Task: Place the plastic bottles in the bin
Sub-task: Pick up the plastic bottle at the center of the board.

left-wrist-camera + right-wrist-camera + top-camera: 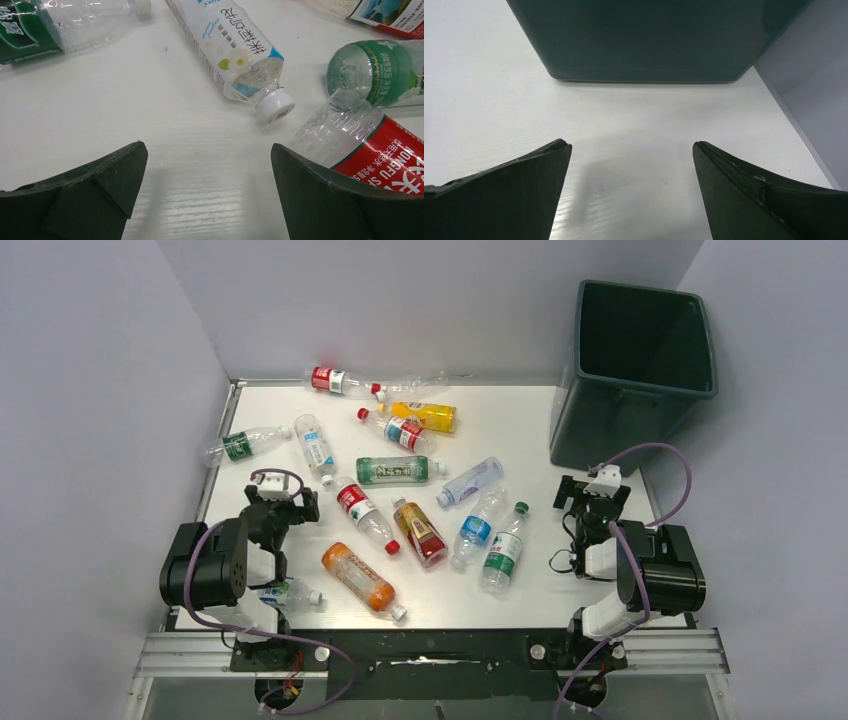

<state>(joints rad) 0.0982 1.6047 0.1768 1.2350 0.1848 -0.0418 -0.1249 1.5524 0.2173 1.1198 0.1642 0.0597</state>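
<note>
Plastic bottles [392,471] lie scattered across our white table [520,430], all outside the dark green bin [600,420] standing at its far right corner. Our left gripper [207,150] hangs spread wide and empty, with a red-labelled bottle [380,150] just beside its right finger. Our right gripper [631,145] gapes empty, facing the bin's wall.

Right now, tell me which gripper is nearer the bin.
Right. The right gripper sits just in front of the bin, facing its base; the left gripper is across the table, among the bottles.
</note>
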